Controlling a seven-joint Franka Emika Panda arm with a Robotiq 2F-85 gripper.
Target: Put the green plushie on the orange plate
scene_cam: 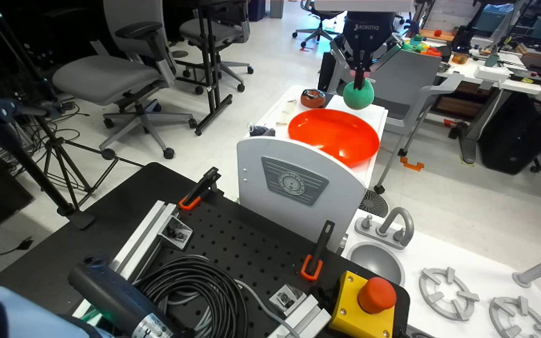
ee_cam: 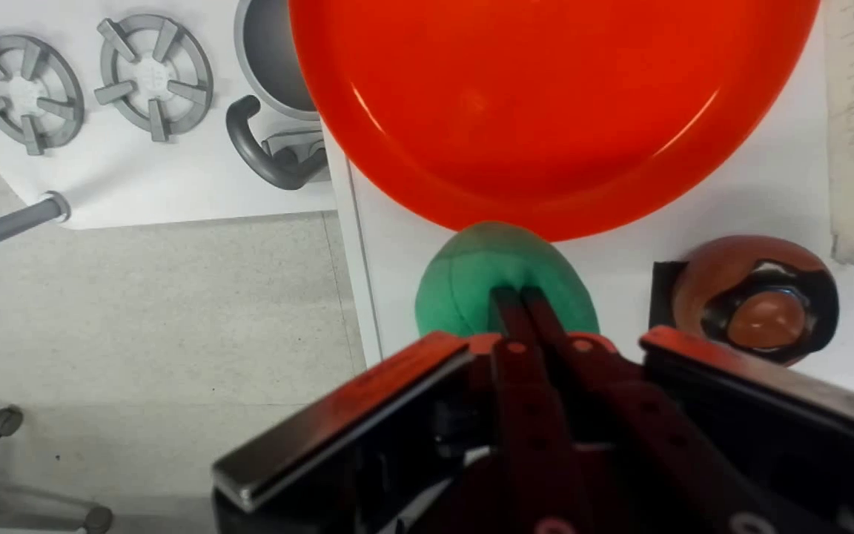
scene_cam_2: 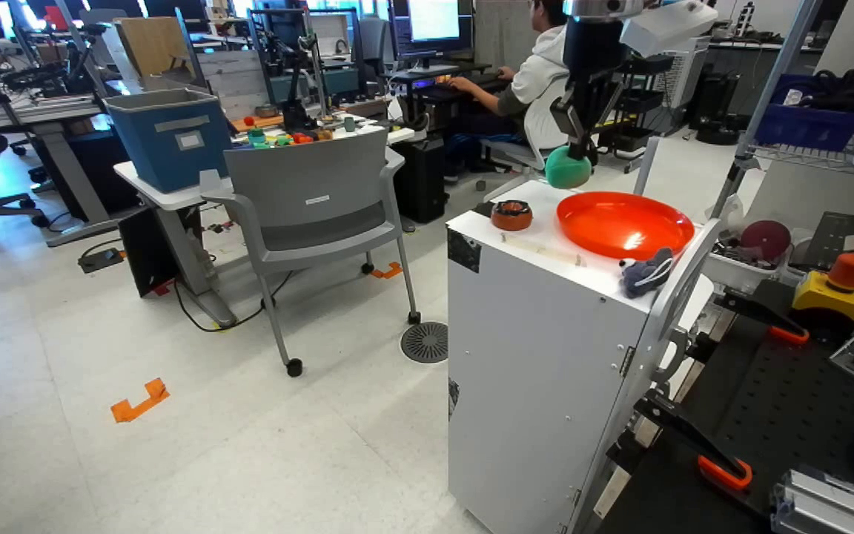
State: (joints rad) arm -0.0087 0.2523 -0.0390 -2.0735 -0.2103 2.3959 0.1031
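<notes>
Green plushie (ee_cam: 464, 285) clenched in pincer (ee_cam: 518, 291), overlapping orange plate (ee_cam: 545, 89) rim in wrist view; white tabletop (ee_cam: 394, 274) showing either side.

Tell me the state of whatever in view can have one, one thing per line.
Green plushie: pinched, held in the air
Tool: raised, closed on the plushie
Orange plate: lying face up, plushie not on it yet
Black cable: coiled
Red button: can't tell whether pressed
Monitor: screen lit
</notes>
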